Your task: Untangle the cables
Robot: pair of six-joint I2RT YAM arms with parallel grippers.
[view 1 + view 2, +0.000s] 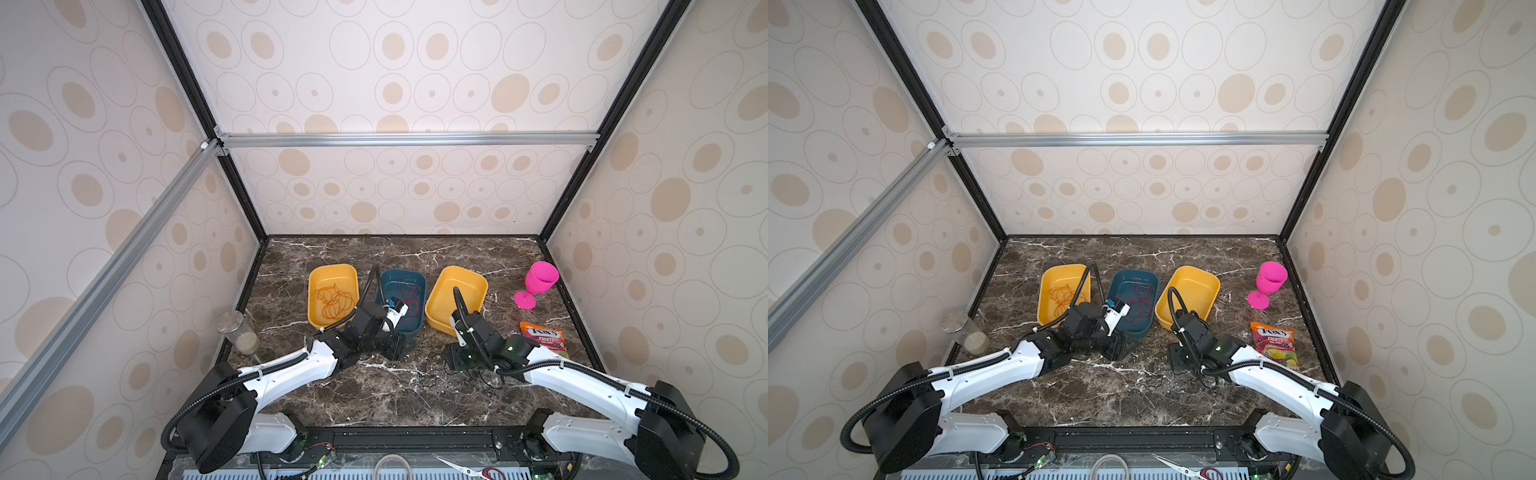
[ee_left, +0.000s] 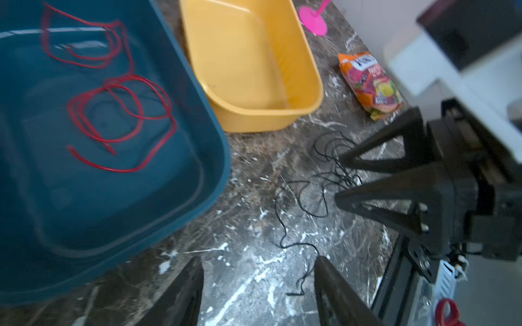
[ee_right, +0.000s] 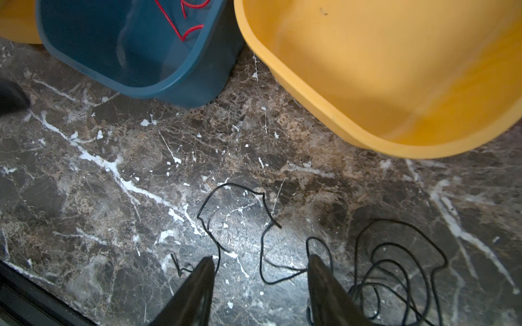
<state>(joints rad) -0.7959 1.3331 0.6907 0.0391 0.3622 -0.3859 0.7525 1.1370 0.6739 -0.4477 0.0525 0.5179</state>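
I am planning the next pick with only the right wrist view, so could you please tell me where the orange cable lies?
Observer: The orange cable lies looped inside the left yellow tray.
Operator: Thank you. And the other arm?
Observer: The left gripper is open and empty, just in front of the blue tray.
Operator: Does the right yellow tray hold anything at its far end?
Observer: No, both top views show its far end bare.
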